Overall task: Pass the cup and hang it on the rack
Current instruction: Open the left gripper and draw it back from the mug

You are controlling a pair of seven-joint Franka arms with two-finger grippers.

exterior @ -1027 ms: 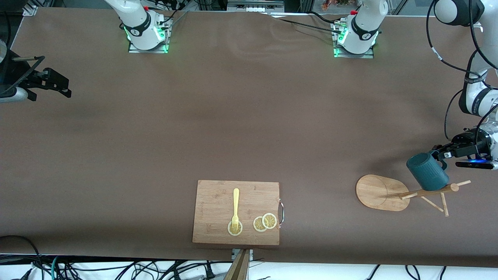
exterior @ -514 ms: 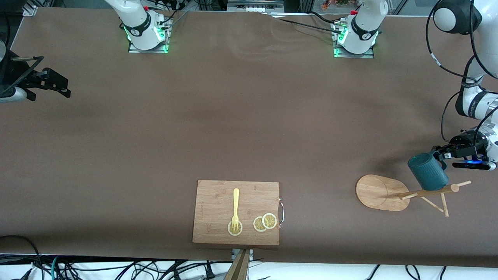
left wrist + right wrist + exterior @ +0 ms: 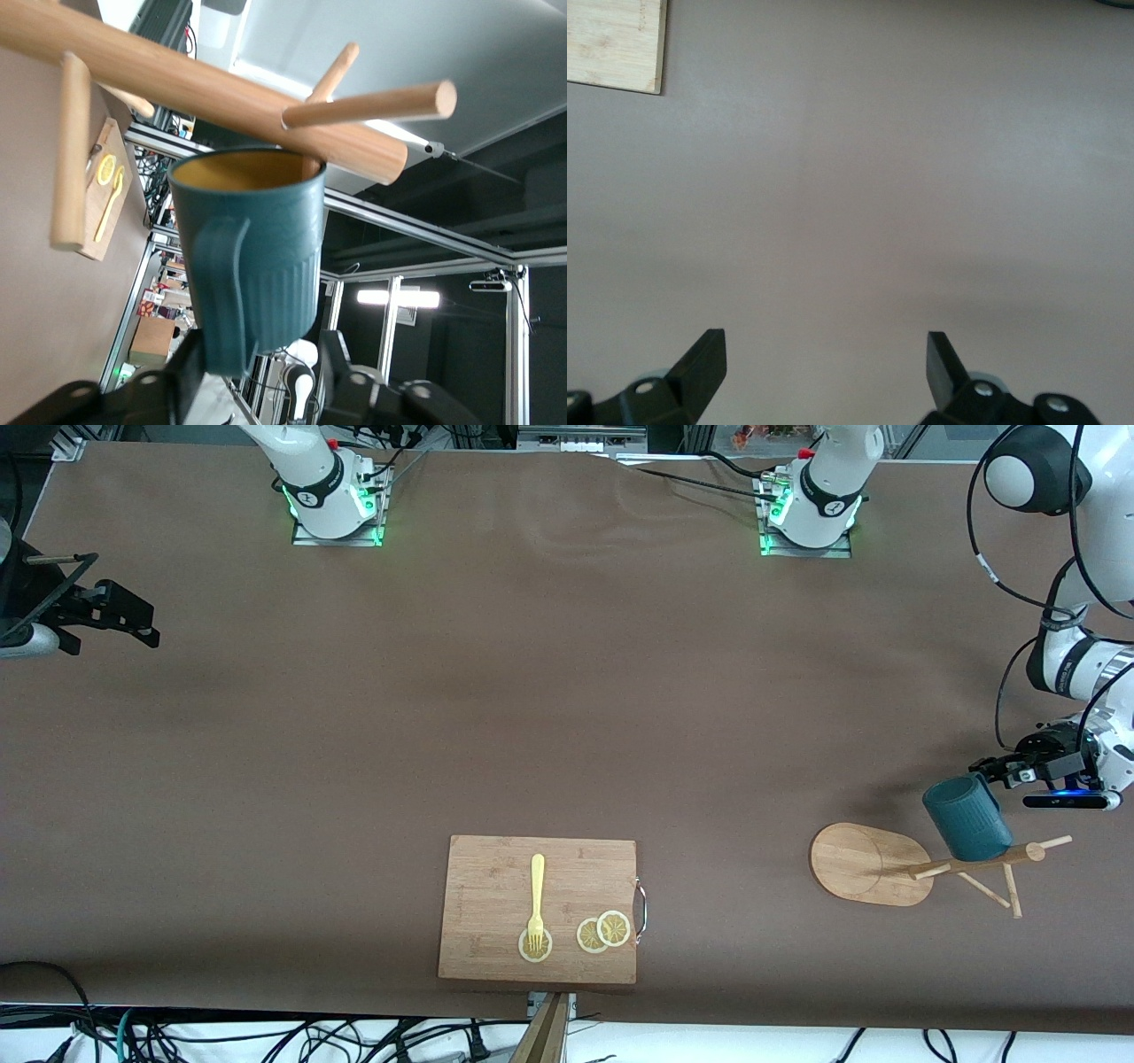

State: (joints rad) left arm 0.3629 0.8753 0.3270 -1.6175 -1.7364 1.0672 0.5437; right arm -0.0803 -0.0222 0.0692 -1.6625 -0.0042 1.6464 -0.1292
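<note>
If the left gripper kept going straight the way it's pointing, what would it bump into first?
Probably the cup: its handle sits between the left gripper's spread fingers, with the rack just past it.

Left hand (image 3: 990, 769) parted at table's end; right hand (image 3: 824, 363) waits, spread wide

A rectangular bamboo cutting board (image 3: 538, 909) with a metal handle lies on the brown table (image 3: 532, 691), near the front camera — on it a pale yellow plastic fork (image 3: 536, 900) and three lemon slices (image 3: 603, 931), its tines resting on one slice.
</note>
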